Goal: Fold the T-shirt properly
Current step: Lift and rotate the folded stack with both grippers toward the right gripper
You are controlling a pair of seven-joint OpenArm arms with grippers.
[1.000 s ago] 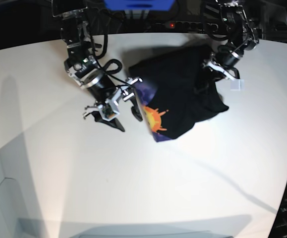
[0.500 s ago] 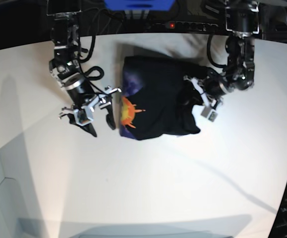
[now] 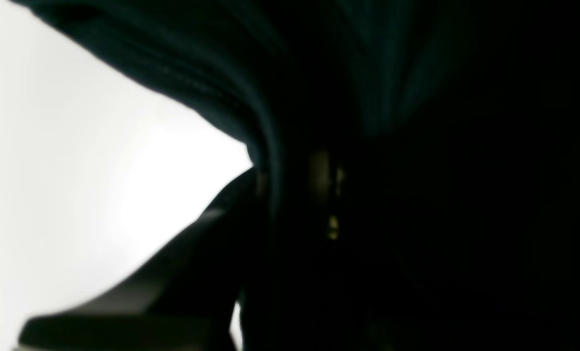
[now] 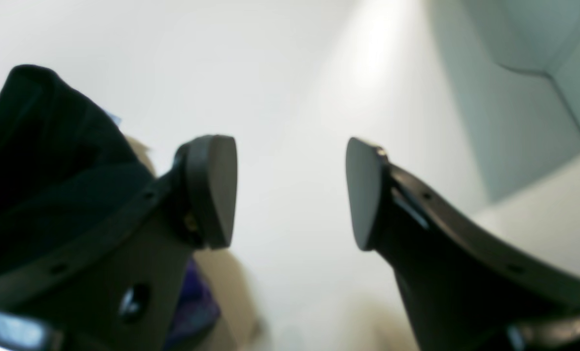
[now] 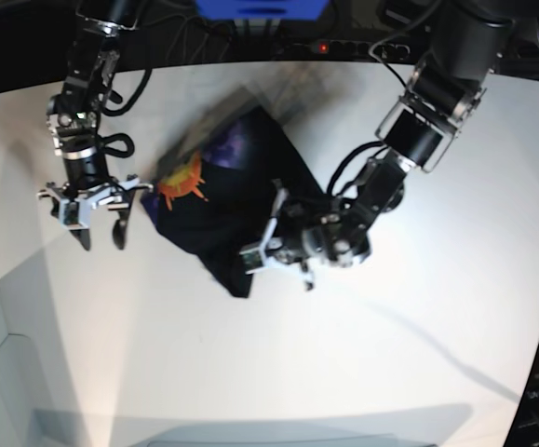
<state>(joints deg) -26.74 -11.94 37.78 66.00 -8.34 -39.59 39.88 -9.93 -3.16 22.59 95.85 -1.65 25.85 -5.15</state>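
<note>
Since the earlier frames the T-shirt (image 5: 241, 200) has slid across the table (image 5: 390, 354) toward the base view's left, and the left arm has swung down over it, while the right arm has drawn back toward the left edge.

Nearest the camera, the front of the table lies bare and white, with long shadows crossing it and a pale grey panel (image 5: 8, 391) at the lower-left corner. Next in, the left gripper (image 5: 271, 250) sits low on the shirt's lower right edge; its jaws are nearly closed, and the left wrist view is filled with dark cloth (image 3: 368, 97) pressed close, so it grips the shirt. The shirt lies bunched, its orange sun print (image 5: 183, 177) facing up near the left side. Just beside its left edge, the right gripper (image 5: 97, 228) hangs with jaws wide apart and nothing between them; black cloth (image 4: 41, 161) shows beside one finger (image 4: 212, 190). Open table spreads to the right. At the far edge, cables and a blue box (image 5: 260, 9) crowd behind both arms.
</note>
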